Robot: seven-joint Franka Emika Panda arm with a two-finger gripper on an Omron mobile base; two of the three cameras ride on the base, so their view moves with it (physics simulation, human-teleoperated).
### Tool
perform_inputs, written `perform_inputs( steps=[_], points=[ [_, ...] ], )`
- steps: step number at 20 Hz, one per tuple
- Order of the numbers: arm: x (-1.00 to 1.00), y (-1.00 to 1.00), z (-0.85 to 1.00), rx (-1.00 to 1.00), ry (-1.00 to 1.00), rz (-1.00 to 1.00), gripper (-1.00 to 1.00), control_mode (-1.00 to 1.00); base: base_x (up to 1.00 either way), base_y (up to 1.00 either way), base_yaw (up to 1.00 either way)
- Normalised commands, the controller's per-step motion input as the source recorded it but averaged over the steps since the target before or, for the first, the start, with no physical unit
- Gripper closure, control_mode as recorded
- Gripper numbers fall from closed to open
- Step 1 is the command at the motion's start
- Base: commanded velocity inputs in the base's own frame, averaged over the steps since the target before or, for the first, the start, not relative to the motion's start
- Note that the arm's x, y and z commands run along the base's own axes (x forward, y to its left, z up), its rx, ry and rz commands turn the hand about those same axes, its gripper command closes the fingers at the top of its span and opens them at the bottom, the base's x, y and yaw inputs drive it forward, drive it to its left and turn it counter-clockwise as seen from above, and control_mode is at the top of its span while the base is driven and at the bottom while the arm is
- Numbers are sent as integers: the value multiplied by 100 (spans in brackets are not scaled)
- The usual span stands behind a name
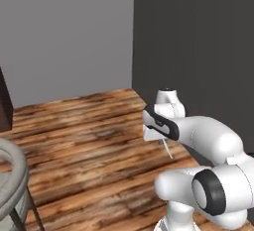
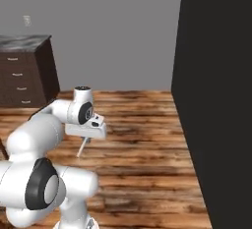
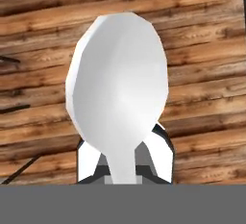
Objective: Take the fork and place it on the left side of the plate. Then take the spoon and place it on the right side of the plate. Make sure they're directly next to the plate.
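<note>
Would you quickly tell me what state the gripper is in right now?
Gripper: shut on the spoon, which sticks out from between its fingers above the wooden floor.

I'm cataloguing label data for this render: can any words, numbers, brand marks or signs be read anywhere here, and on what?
None: no readable text anywhere.
The spoon, the wooden floor, the dark drawer cabinet and the grey wall are unmarked.
The small pale wall fitting is too small to tell.
</note>
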Motion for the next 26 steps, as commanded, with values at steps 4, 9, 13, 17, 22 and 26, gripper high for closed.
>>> perform_inputs(
  steps=[4,9,13,17,22,26],
  points=[
    [0,0,0,0,0,0,100,100,88,-10,27],
    [0,0,0,0,0,0,100,100,84,-9,32],
    [0,0,0,0,0,0,100,100,85,-12,31],
    [0,0,0,0,0,0,100,100,80,-9,38],
    [0,0,0,0,0,0,100,100,65,-4,57],
    [0,0,0,0,0,0,100,100,62,-4,60]
  ],
)
